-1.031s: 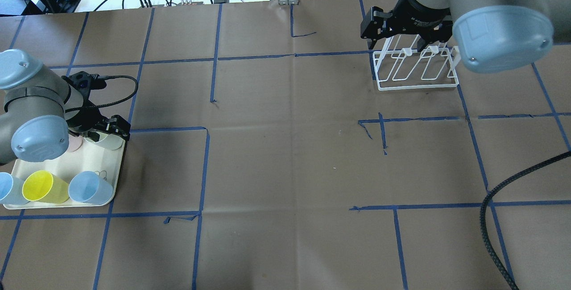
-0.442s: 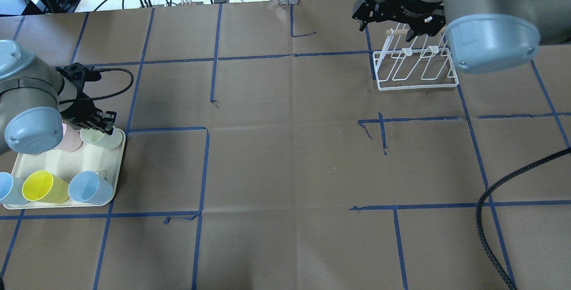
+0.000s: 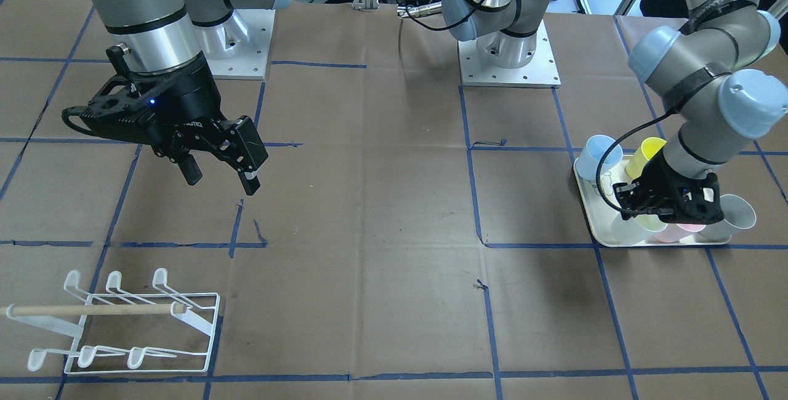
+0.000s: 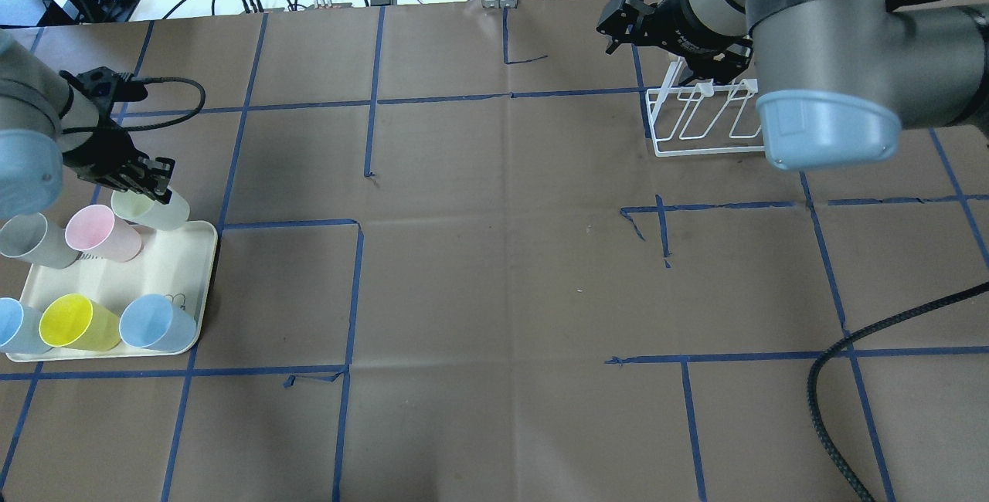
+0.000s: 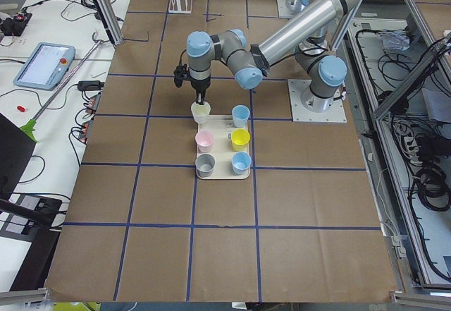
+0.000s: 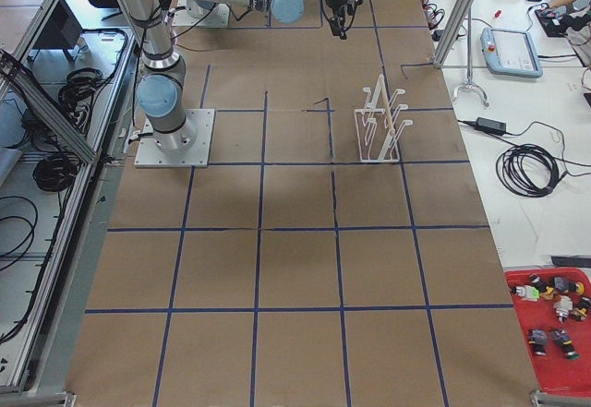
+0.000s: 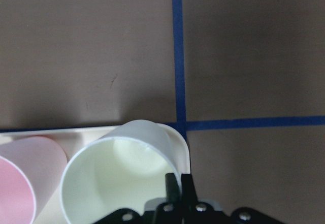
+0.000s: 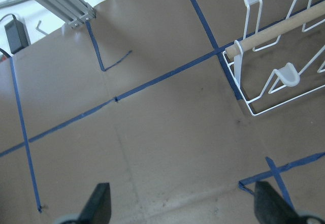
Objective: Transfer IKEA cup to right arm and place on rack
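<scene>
My left gripper [image 4: 154, 191] is shut on the rim of a pale green cup [image 4: 152, 210]. It holds the cup upright just above the far corner of the cream tray [image 4: 116, 278]. In the left wrist view the closed fingers [image 7: 179, 186] pinch the cup's [image 7: 119, 176] near wall. My right gripper [image 3: 220, 180] is open and empty, raised above the table and apart from the white wire rack [image 3: 123, 320]. The right wrist view shows the fingertips [image 8: 99, 209] spread wide and the rack [image 8: 274, 76] with its wooden dowel at the upper right. The rack [image 4: 703, 123] holds no cup.
A pink cup [image 4: 96, 232], a grey cup [image 4: 31, 239], a yellow cup [image 4: 73, 323] and two blue cups [image 4: 154, 323] stand on the tray. Brown paper with blue tape lines covers the table. A thick braided hose [image 4: 842, 378] hangs at the near right.
My left gripper has risen and shifted a little toward the far left with the pale green cup, lifting it off the tray. My right gripper has moved only slightly.
</scene>
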Robot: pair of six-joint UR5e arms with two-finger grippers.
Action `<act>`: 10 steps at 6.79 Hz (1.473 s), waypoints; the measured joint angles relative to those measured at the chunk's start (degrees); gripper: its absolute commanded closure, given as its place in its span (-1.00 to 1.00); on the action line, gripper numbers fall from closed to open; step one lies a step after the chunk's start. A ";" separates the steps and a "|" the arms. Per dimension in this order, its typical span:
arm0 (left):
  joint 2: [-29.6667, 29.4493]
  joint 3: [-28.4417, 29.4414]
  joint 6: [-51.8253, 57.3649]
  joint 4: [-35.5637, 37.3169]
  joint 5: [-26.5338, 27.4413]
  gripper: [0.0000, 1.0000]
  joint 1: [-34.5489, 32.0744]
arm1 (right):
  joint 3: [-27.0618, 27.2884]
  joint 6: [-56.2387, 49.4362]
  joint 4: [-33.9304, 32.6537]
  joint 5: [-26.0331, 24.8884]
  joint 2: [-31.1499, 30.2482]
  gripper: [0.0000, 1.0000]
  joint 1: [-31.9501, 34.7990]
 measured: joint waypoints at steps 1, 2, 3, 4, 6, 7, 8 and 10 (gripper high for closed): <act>-0.22 6.62 -0.09 -8.40 -0.09 1.00 -0.72 | 2.23 4.07 -4.77 2.03 -0.34 -1.00 0.01; -0.58 12.99 -0.22 -15.79 -0.25 1.00 -2.65 | 4.30 7.13 -8.64 6.82 -0.44 -1.00 -0.08; -0.72 17.97 -0.69 -20.89 -0.43 1.00 -6.35 | 6.90 9.92 -14.07 11.04 -0.49 -1.00 -0.27; -0.69 21.21 -1.59 -23.84 -0.74 1.00 -10.99 | 10.50 13.40 -21.84 12.95 -0.67 -1.00 -0.48; 0.00 22.61 -3.04 -25.06 -6.06 1.00 -18.07 | 20.67 23.17 -36.08 13.85 -4.00 -1.00 -0.37; 0.67 22.25 -3.38 -24.88 -13.54 1.00 -19.40 | 26.07 29.43 -40.22 13.95 -6.65 -1.00 -0.39; 1.40 21.39 -3.38 -23.70 -23.33 1.00 -19.90 | 30.74 36.46 -44.58 13.98 -8.65 -1.00 -0.54; 2.84 17.03 -2.98 -12.68 -38.11 1.00 -20.04 | 35.39 49.02 -53.46 13.96 -9.95 -1.00 -0.87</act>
